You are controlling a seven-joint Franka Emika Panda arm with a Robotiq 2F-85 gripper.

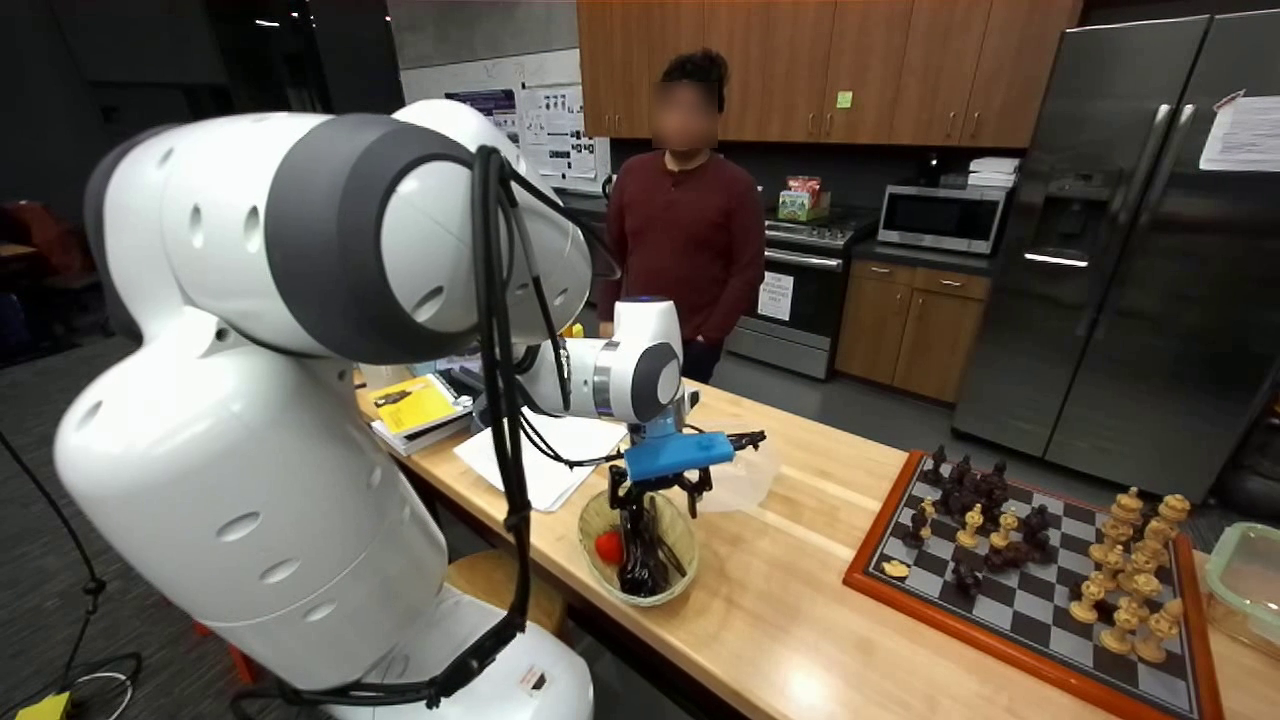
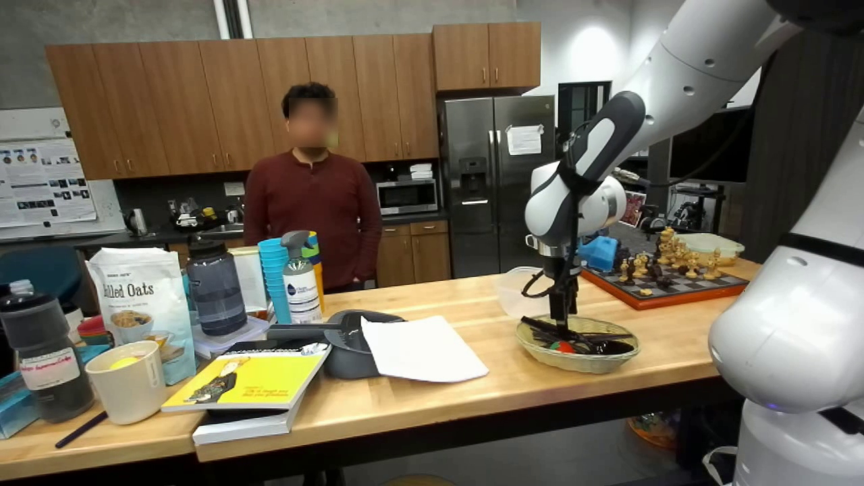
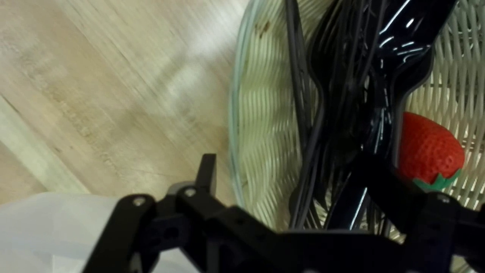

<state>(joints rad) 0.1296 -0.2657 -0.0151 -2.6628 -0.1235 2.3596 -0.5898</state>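
Note:
My gripper [image 3: 290, 168] points down over a woven basket [image 3: 261, 132], its jaws spread wide with nothing held between them. Black plastic cutlery [image 3: 379, 98], forks and spoons among it, lies heaped in the basket. In the wrist view one finger [image 3: 206, 170] shows outside the rim over the wood; the opposite one is dark against the cutlery, close to a red strawberry [image 3: 430, 148] with a green leaf end. Both exterior views show the basket [image 2: 574, 362] under the gripper [image 1: 655, 495]. Whether a fingertip touches the cutlery I cannot tell.
A translucent container [image 1: 740, 480] lies beside the basket, near the gripper. White paper [image 2: 422, 347], a dustpan [image 2: 351, 358] and a yellow book [image 2: 250, 379] lie along the table. A chessboard [image 1: 960, 632] with pieces stands at the opposite end. A person [image 2: 314, 202] stands behind the table.

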